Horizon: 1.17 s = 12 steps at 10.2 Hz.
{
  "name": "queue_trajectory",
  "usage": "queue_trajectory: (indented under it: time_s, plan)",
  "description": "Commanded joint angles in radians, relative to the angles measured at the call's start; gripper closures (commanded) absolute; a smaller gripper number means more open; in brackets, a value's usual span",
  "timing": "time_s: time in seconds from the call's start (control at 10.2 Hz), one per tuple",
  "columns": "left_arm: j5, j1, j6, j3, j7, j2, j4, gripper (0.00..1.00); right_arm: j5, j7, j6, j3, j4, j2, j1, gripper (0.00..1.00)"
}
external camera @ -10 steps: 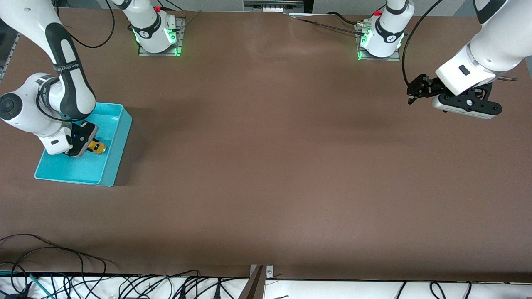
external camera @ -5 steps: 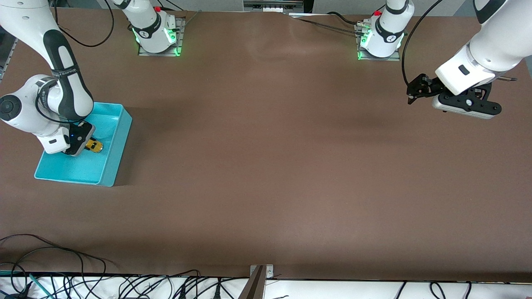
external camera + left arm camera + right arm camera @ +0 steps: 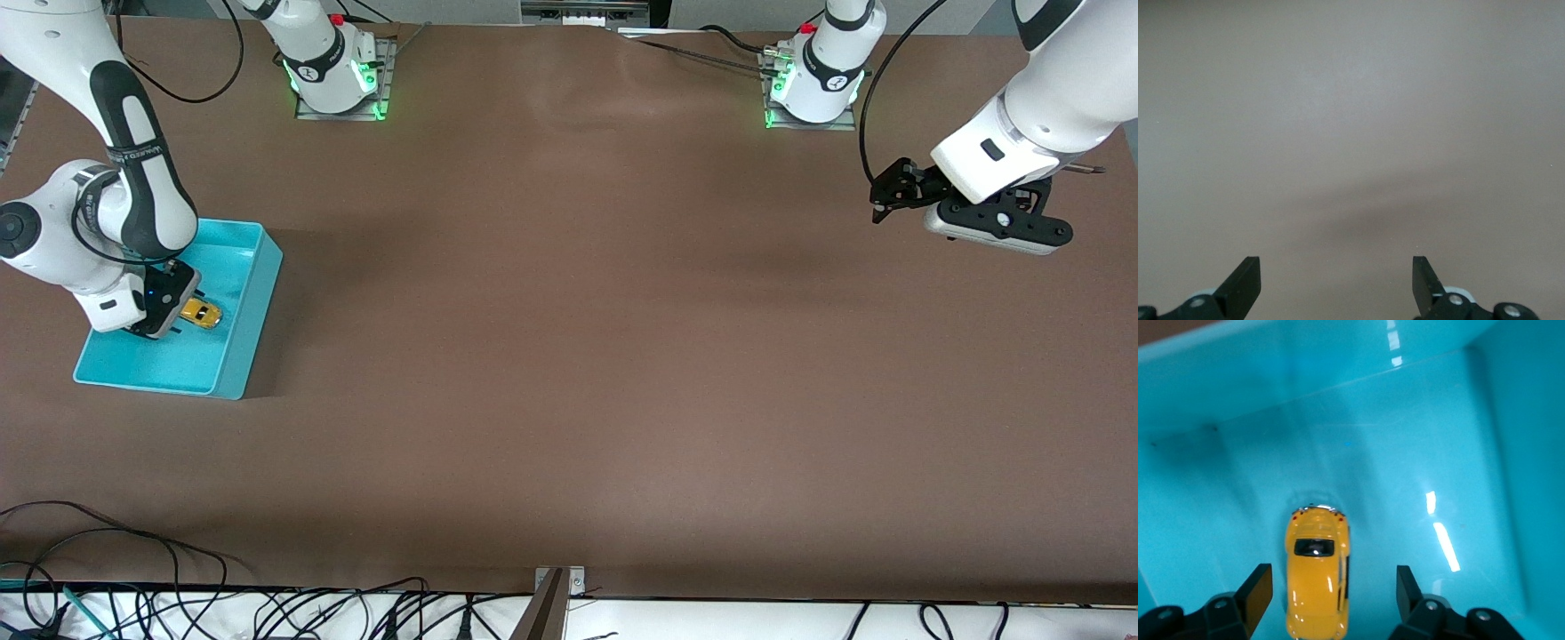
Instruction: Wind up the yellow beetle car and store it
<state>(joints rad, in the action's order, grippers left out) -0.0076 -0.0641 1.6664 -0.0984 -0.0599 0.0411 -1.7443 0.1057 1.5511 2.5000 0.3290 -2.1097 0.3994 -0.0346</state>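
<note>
Right wrist view shows you the yellow beetle car (image 3: pixel 1317 580) lying on the floor of the turquoise bin (image 3: pixel 1458 453), on its wheels, with the roof and a dark window turned up to the camera. The right gripper (image 3: pixel 1335 597) is low inside the bin and its jaws are released: one black finger (image 3: pixel 1257 593) stands apart from one side of the car, the other finger is well apart from the opposite side, and neither touches the body. In the front view you see the same car (image 3: pixel 201 313) in the middle part of the bin (image 3: pixel 253 307), just beside the right gripper (image 3: pixel 169 311). The bin rests on the brown table (image 3: pixel 569 356) at the right arm's end. The left gripper (image 3: pixel 889 191) waits in the air over bare table at the left arm's end, well apart from the bin. Its jaws are spread too, with nothing between the fingers (image 3: pixel 1245 283).
</note>
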Motion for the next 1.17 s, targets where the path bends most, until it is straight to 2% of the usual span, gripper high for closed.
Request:
queue_trajectory:
  time_s: [0.0,0.2,0.29,0.39,0.49,0.59,0.78,0.98,1.08]
  plan:
    - [-0.005,-0.005,-0.005,0.002,0.011,0.0,0.009,0.0,0.008,-0.108,-0.268,-0.007,0.164,-0.059,0.001,0.16]
    - [-0.006,-0.005,-0.007,0.002,0.012,0.0,0.009,0.0,0.006,-0.292,-0.54,-0.007,0.368,-0.06,-0.013,0.16]
    - [-0.006,-0.006,-0.005,0.002,0.014,0.0,0.009,0.0,0.006,-0.421,-0.619,-0.008,0.435,-0.065,-0.019,0.16]
    - [-0.006,-0.006,-0.005,0.0,0.014,0.0,0.009,0.0,0.006,-0.577,-0.675,-0.008,0.489,-0.07,-0.031,0.1]
    - [-0.006,-0.006,-0.005,0.0,0.014,0.0,0.009,0.0,0.006,-0.718,-0.696,-0.01,0.529,-0.071,-0.034,0.03]
    - [-0.005,-0.005,-0.005,0.002,0.012,0.0,0.009,0.0,0.006,-0.827,-0.708,-0.01,0.557,-0.076,-0.051,0.01]
    - [-0.005,-0.005,-0.005,0.002,0.014,0.0,0.009,0.0,0.005,-1.172,-0.708,-0.008,0.562,-0.105,-0.117,0.0]
    - [-0.006,-0.005,-0.005,0.002,0.012,0.0,0.009,0.0,-0.02,-1.313,-0.708,-0.008,0.559,-0.114,-0.155,0.0]
    - [-0.006,-0.005,-0.005,0.002,0.014,0.0,0.009,0.0,-0.07,-1.322,-0.702,-0.008,0.551,-0.12,-0.172,0.01]
